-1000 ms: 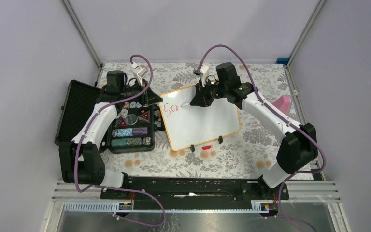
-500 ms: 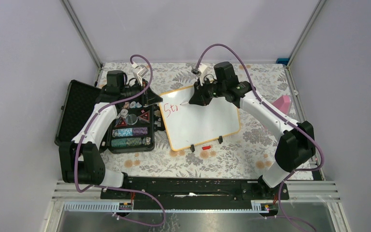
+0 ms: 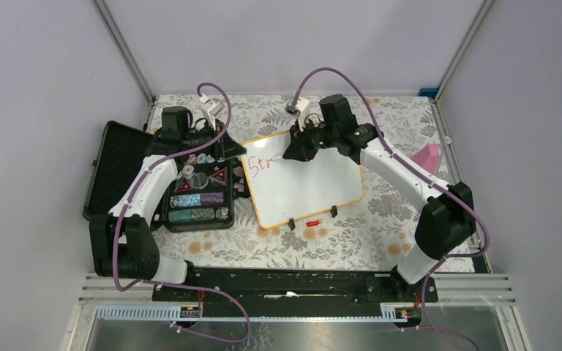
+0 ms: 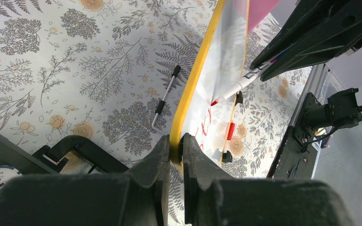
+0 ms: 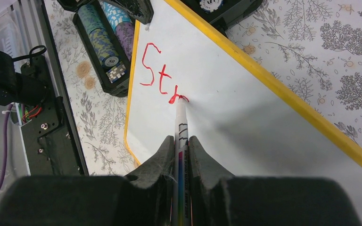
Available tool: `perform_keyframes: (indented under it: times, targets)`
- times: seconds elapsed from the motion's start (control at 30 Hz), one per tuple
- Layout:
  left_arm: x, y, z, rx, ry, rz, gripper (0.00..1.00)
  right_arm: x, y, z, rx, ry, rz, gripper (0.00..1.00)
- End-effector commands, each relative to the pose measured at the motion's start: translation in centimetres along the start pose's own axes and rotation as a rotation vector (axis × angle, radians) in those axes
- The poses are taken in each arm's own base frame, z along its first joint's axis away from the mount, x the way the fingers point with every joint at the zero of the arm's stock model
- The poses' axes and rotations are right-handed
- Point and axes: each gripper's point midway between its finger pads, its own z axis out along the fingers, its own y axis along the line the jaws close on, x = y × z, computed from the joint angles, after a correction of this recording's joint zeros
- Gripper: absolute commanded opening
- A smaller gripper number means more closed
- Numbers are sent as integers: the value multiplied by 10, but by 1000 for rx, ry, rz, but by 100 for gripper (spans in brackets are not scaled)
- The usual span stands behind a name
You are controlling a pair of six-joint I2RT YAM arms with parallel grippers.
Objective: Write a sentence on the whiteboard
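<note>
Whiteboard (image 3: 304,183) is held at a tilt over the worktop (image 3: 380,212). Your left end effector (image 4: 175,142) pinches its frame, and your right end effector (image 5: 181,140) pinches the marker (image 5: 181,117). If you press too hard, the board may slip and the red letters (image 5: 158,75) smear.

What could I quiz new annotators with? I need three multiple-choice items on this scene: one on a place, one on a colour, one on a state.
1. Where does the left gripper grip the whiteboard?
A. on its frame edge
B. mid-face
C. nowhere

2. What colour is the writing?
A. blue
B. red
C. black

3. What is the marker in the right gripper doing?
A. lying loose
B. held clear above the board
C. tip touching the board

Key:
1 A, the left wrist view shows it clamped on the yellow frame.
2 B, the letters "Str" are red.
3 C, the right wrist view shows the tip meeting the last red stroke.
</note>
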Motion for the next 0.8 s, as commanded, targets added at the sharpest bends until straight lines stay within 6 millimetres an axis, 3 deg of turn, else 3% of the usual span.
perform_keyframes:
  times: [0.0, 0.77]
  targets:
    - [8, -2, 4, -9, 35, 35, 0, -14, 2, 2, 4, -33, -49, 0]
    - [8, -1, 4, -10, 36, 36, 0, 4, 1, -5, 30, 9, -63, 0]
